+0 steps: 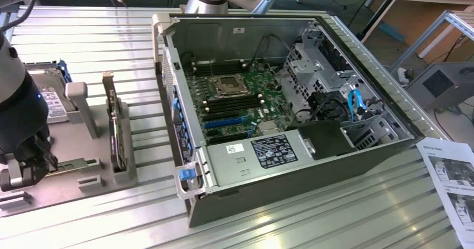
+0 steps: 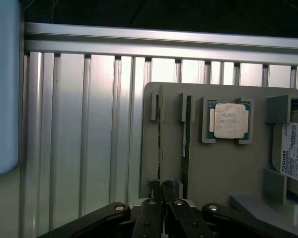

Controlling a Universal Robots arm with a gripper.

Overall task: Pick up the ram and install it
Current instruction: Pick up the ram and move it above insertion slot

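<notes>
**STEP IN HAND: PICK-UP.** Ref. for all pos. = holder plate (image 2: 228, 173).

1. The ram (image 2: 159, 139) is held on edge above the plate's outermost slot pair, just inside the plate edge that borders the bare table (image 2: 89, 139). It is seen edge-on, so the chips are not readable.
2. The gripper (image 2: 161, 187) sits over the middle part of that slot. Its fingers are brought together, w/ the tips in line w/ the board edge. The tips nip the PCB.
3. Judgement: the grip is sound only if the pads lie square to the board faces and ctr'd on its thickness. Any skew would tilt the stick between the pads. A hold this near the middle leaves a short free length on each side, so the stick is less prone to tipping.

**SURROUNDINGS**

- PC case (image 1: 222, 35): lid off, well apart from the plate, on the exterior view's right of it. Motherboard (image 1: 245, 93) exposed.
- HDD (image 2: 295, 153): on the plate, on the side opposite the ram slot.
- Expansion card (image 1: 115, 124): upright on the plate, at the edge nearest the case.
- Second stick (image 2: 187, 144): next slot inward, just beside the ram. It is the closest obstruction, w/ little finger room on that side.
- CPU (image 2: 230, 120): in a pocket further inward, beyond the second stick, apart from the tips.
</notes>
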